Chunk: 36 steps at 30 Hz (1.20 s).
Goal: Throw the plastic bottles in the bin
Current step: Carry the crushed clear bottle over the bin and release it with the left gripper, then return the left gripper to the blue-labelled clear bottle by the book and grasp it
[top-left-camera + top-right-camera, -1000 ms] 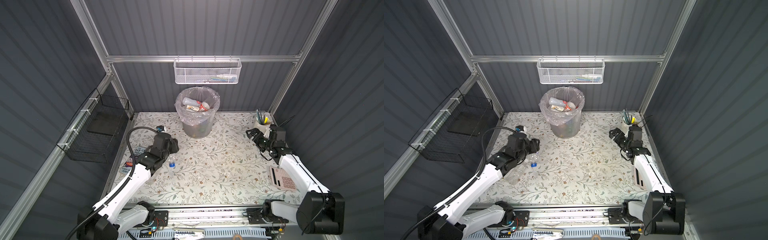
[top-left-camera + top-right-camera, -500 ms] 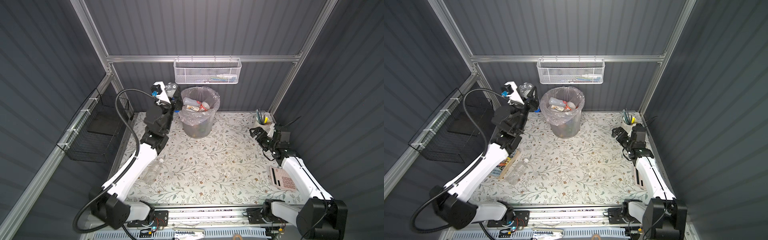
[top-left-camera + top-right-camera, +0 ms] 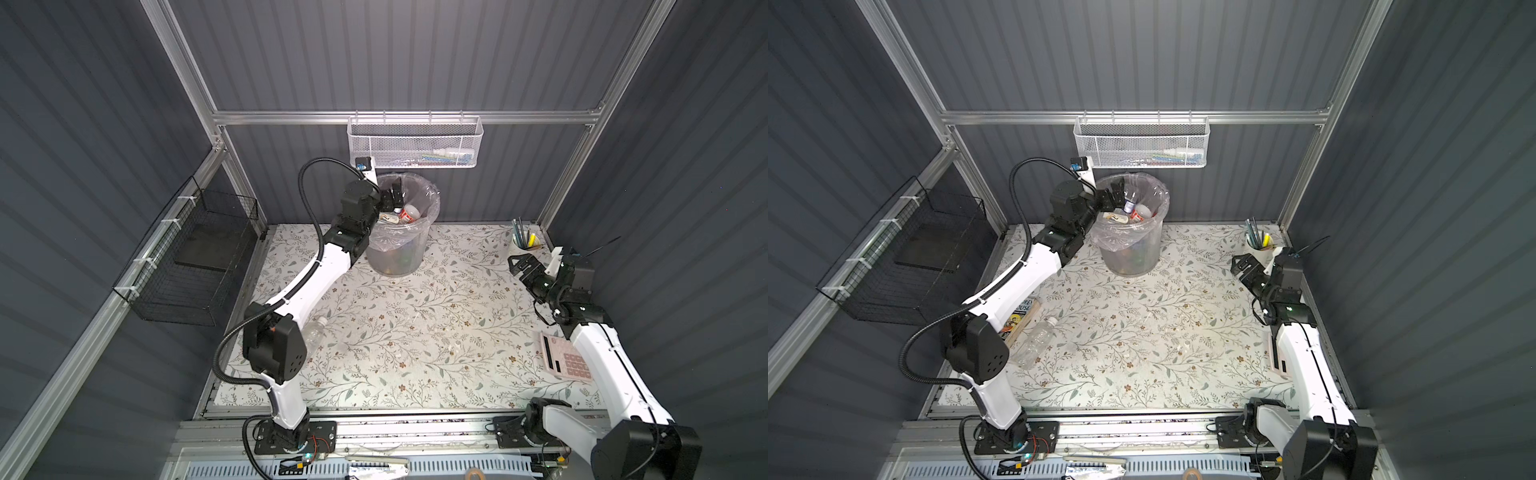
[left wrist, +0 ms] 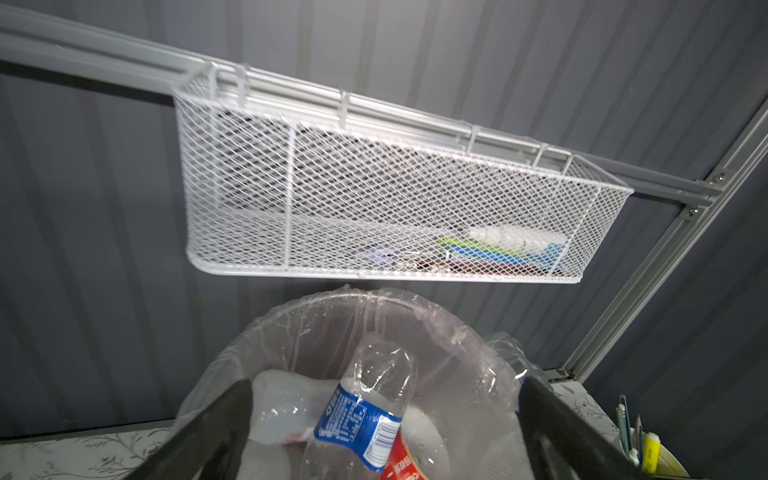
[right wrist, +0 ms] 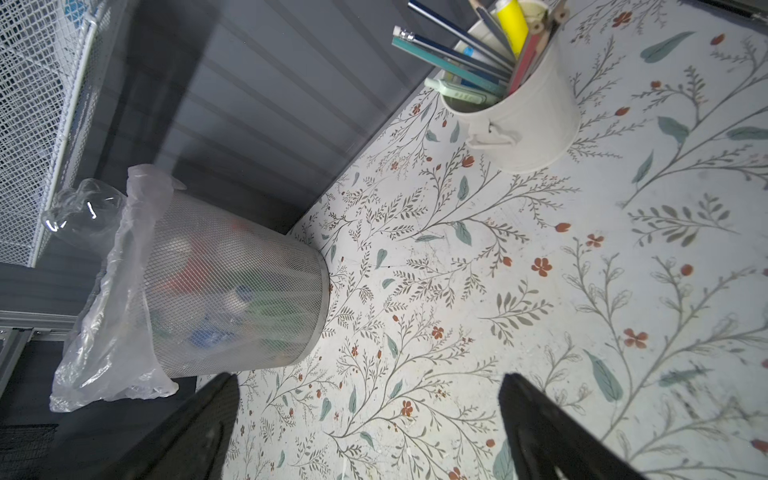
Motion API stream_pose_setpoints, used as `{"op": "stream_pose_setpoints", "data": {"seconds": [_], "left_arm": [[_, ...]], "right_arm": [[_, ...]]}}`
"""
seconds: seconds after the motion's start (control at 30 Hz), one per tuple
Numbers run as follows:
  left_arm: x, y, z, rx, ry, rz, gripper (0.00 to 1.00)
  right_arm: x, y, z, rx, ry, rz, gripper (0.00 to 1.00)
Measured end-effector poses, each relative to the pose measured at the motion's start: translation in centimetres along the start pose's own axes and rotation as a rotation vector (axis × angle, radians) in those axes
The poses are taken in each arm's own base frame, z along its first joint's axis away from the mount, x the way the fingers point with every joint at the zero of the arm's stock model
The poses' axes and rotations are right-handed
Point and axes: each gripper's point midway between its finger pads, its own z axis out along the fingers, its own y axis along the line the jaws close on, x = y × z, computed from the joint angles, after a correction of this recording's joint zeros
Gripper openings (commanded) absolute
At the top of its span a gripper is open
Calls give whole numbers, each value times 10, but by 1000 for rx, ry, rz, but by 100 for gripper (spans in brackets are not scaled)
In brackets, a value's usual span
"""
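The bin (image 3: 395, 257), a round grey mesh basket lined with a clear bag, stands at the back of the table. My left gripper (image 3: 395, 195) hangs over its left rim with the jaws wide open. A clear plastic bottle with a blue label (image 4: 365, 415) sits between the fingers (image 4: 216, 432), touching neither, on top of other bottles (image 3: 409, 214) in the bin (image 4: 332, 324). Another clear bottle (image 3: 1038, 340) lies on the table at the front left, partly behind my left arm in a top view. My right gripper (image 3: 521, 266) is open and empty above the table (image 5: 370, 378).
A white mesh basket (image 3: 415, 143) hangs on the back rail just above the bin. A black wire basket (image 3: 195, 257) hangs on the left wall. A white cup of pens (image 3: 524, 243) and a calculator (image 3: 567, 361) are at the right; a book (image 3: 1021, 311) lies under my left arm.
My left arm rose from the table with a blue-labelled bottle, swung over the bin and opened its jaws, letting the bottle go. My right gripper drew back slightly and stayed open.
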Motion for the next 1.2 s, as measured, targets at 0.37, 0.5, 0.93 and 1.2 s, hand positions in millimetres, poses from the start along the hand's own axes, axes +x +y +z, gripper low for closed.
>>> {"op": "stream_pose_setpoints", "data": {"seconds": [0.37,0.5,0.93,1.2], "left_arm": [[-15,63,-106,-276,109,78,99],[85,102,-125,-412,399,173,99],[229,164,-258,-667,923,168,99],[275,183,-306,-790,1053,138,99]], "right_arm": [[20,-18,20,24,80,27,99],[23,-20,25,25,96,31,99],[36,-26,35,15,140,50,99],[36,-23,35,-1,145,51,99]]}}
